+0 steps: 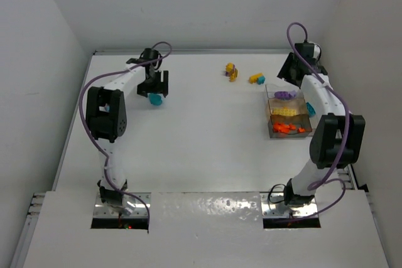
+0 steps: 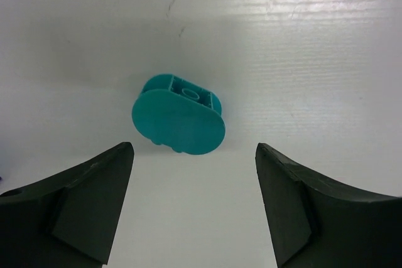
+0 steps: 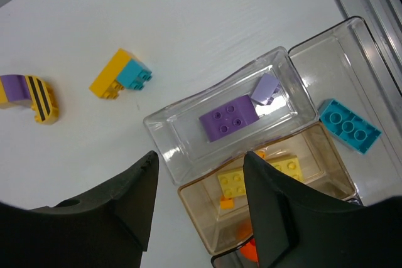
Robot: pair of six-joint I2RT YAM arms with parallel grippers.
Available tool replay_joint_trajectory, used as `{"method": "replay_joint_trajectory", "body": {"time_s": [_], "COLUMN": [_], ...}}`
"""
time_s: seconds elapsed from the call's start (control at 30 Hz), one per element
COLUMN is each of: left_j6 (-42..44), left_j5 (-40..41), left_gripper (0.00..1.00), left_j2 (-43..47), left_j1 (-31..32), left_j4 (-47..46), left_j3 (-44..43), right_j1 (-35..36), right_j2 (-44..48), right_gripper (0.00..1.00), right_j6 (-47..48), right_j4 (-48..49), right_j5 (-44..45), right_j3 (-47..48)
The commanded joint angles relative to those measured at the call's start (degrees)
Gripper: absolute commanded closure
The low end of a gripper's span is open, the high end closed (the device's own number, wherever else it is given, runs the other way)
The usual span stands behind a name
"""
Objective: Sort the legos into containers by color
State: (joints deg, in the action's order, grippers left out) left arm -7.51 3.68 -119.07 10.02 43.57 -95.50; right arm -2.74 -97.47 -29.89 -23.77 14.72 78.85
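One teal brick (image 2: 179, 120) lies near the worktop's (image 2: 314, 29) far-left corner and looks light, rigid, slick. The left gripper (image 2: 193, 155), jaws apart, should pinch its flat sides; the right gripper (image 3: 201, 158) is likewise apart.

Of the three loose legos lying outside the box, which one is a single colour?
The teal piece in front of the left gripper; the others, by the box, are a yellow-teal clump and a purple-yellow clump.
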Motion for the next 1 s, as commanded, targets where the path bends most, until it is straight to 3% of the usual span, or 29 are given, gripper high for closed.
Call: {"method": "replay_joint_trajectory", "body": {"time_s": [0.0, 0.03, 0.07, 0.13, 0.17, 0.23, 0.27, 0.33, 0.4, 0.6, 0.77, 0.97], "left_j6": [5.0, 8.7, 21.7, 35.7, 50.1, 65.0, 77.2, 92.5, 101.2, 112.6, 114.8, 115.5], "left_j5": [1.6, 0.5, -1.8, -4.3, -5.8, -13.8, -19.9, -23.9, -26.0, -30.0, -32.3, -30.2], "left_gripper": [0.24, 0.24, 0.24, 0.24, 0.24, 0.19, 0.14, 0.13, 0.10, 0.10, 0.09, 0.10], "left_j2": [0.1, 0.7, 1.4, 4.9, 6.8, 13.3, 16.4, 16.7, 14.4, -5.4, -6.4, -8.5], "left_j1": [0.2, 0.2, 0.2, 0.0, -0.3, -2.4, -3.9, -4.7, -4.7, -6.6, -7.4, -7.5], "left_j4": [-0.7, -1.6, -2.2, -2.9, -3.5, -3.8, -2.8, 0.2, 6.8, 31.4, 26.1, 27.4], "left_j3": [-5.6, -6.4, -7.1, -5.6, -3.7, 3.7, 5.6, 8.1, 5.4, -17.9, -15.1, -13.8], "right_j1": [0.0, 0.0, 0.0, 0.0, 0.0, 0.0, 0.0, 0.1, 0.3, 0.5, 0.5, 0.5], "right_j2": [2.6, 3.0, 3.5, 4.0, 4.5, 5.1, 5.6, 6.1, 6.7, 9.8, 12.7, 14.1], "right_gripper": [0.44, 0.44, 0.44, 0.44, 0.44, 0.44, 0.44, 0.44, 0.44, 0.42, 0.42, 0.42], "right_j6": [1.0, 1.4, 2.1, 3.3, 3.5, 3.8, 3.7, 3.2, 2.9, 5.0, 5.6, 5.1], "right_j4": [2.7, 2.5, 2.2, 2.0, 1.9, 2.1, 2.5, 3.2, 3.3, 3.5, 4.0, 4.2], "right_j5": [-1.2, -1.4, -1.4, -1.8, -2.1, -2.9, -3.5, -3.8, -4.0, -3.5, -2.8, -3.6], "right_j3": [-1.9, -1.9, -2.2, -2.9, -3.2, -4.1, -4.9, -5.5, -6.2, -9.0, -12.7, -14.3]}}
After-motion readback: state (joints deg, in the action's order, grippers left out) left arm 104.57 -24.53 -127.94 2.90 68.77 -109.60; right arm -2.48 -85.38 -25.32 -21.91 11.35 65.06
